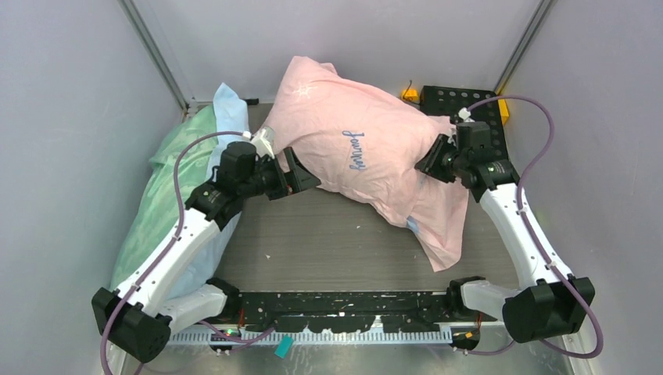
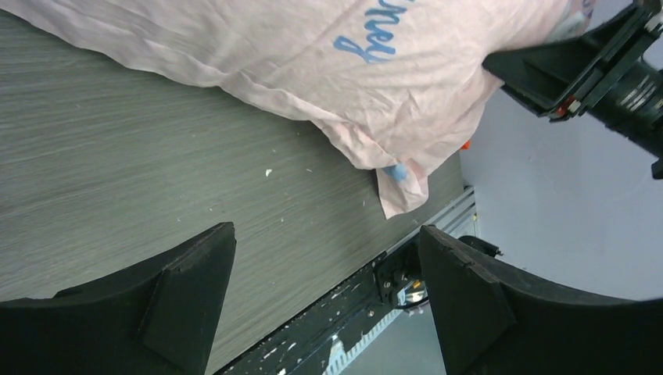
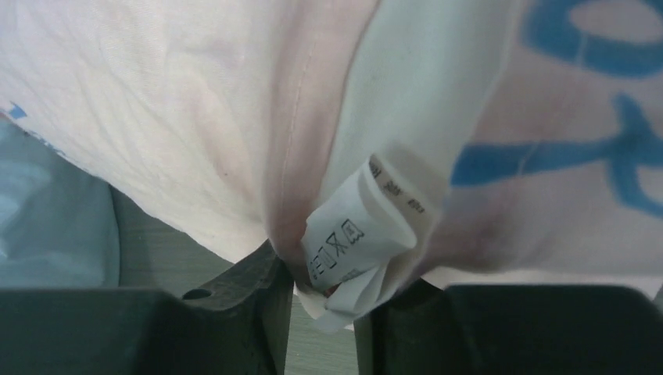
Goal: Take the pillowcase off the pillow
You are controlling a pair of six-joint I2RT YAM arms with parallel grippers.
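The pale pink pillowcase (image 1: 360,133) with blue "Journey" lettering covers the plump pillow and lies slanted across the back of the table, its loose end trailing toward the front right. My left gripper (image 1: 301,176) hangs open beside its left end, with only table between the fingers (image 2: 327,230) and the pillowcase (image 2: 313,55) lying beyond them. My right gripper (image 1: 426,164) is at the case's right side. In the right wrist view its jaws (image 3: 320,281) pinch a corner of the white pillow (image 3: 406,86) with its tag (image 3: 356,234), next to the pink hem (image 3: 301,117).
Mint green bedding (image 1: 168,180) and a light blue piece (image 1: 231,105) are piled along the left wall. A black perforated plate (image 1: 461,98) and a yellow object (image 1: 409,94) sit at the back right. The arms' black base rail (image 1: 344,301) runs along the near edge.
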